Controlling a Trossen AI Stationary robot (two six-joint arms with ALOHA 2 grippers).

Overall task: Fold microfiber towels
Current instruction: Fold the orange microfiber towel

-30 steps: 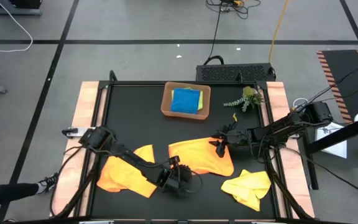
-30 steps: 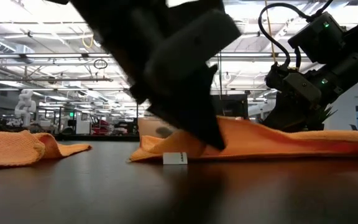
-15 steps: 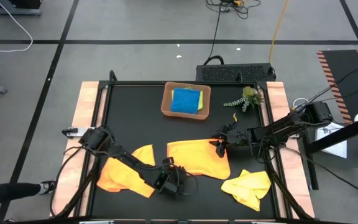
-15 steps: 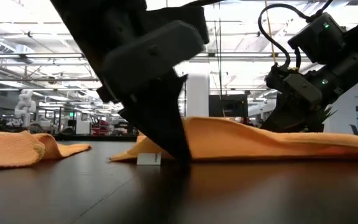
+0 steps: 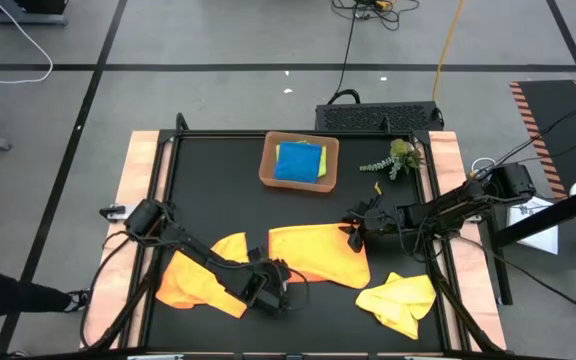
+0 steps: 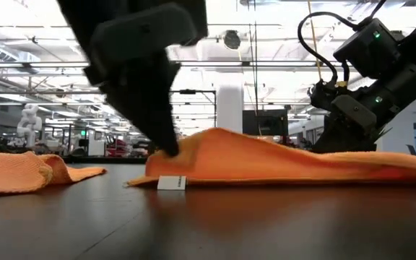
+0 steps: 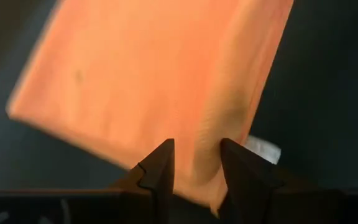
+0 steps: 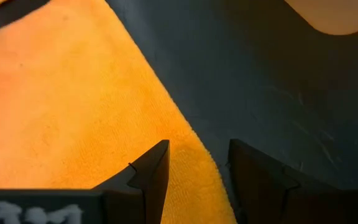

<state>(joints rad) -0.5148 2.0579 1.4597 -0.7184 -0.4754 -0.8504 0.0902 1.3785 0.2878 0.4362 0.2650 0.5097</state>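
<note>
The black table top (image 5: pixel 218 190) held most of the work in its near half. The largest cloth, a flat orange microfiber towel (image 5: pixel 318 252), lay mid-table with its long axis running across between the two arms. A crumpled orange towel (image 5: pixel 203 275) sat to its left under the left arm, and a bunched yellow towel (image 5: pixel 398 300) lay near the front right edge. A shallow brown rectangular tray (image 5: pixel 268 165) at the back held a folded blue towel (image 5: pixel 298 162), with a small green plant sprig (image 5: pixel 396 158) beside it.

The left gripper (image 5: pixel 268 285) was at the flat towel's near-left corner, fingers (image 7: pixel 160 171) narrowly parted with a raised ridge of cloth between them; they probably pinched it, though contact was hard to confirm. A white label (image 6: pixel 171 183) lay on the table at that corner.

The right gripper (image 5: pixel 353 232) hovered over the far-right edge, fingers (image 8: pixel 151 171) spread, holding nothing.

The towel stretched from the left gripper toward the right arm. Bare table lay beyond it toward the tray, leaving room for a fold.
</note>
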